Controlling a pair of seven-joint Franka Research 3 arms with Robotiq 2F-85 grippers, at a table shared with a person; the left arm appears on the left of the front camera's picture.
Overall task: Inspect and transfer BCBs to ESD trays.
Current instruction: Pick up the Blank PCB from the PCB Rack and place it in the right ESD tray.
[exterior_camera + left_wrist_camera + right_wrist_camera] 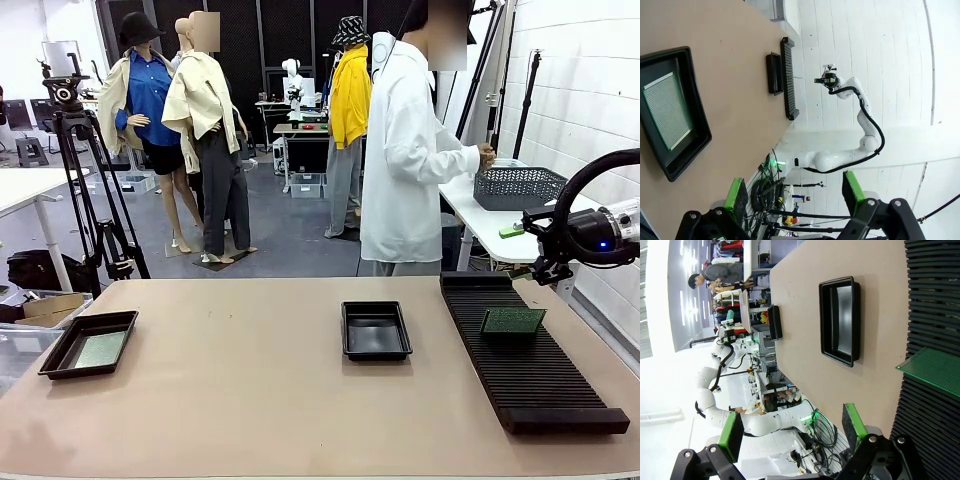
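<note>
My left gripper [795, 192]: jaws spread wide, nothing between the green pads. It is held clear of the table [250, 400], with the left ESD tray [697, 107] up ahead of it.
My right gripper [792, 432]: also wide open and empty. It hangs in the air off the table's right side, beside the rack [540, 375].
First BCB [667, 110]: lies flat inside the left ESD tray at my left end of the table, touching nothing but the tray floor.
Second BCB [932, 371]: sits on the ridges of the long black rack, toward its far end. It seems to lean at a slant rather than lie flat.
Middle ESD tray [376, 331]: at the table's centre, between the left ESD tray and the rack, its glossy floor bare.
Person [405, 160]: in a white coat, beyond the far edge, turned toward a side table with a hand at a grey mesh basket [520, 187].
</note>
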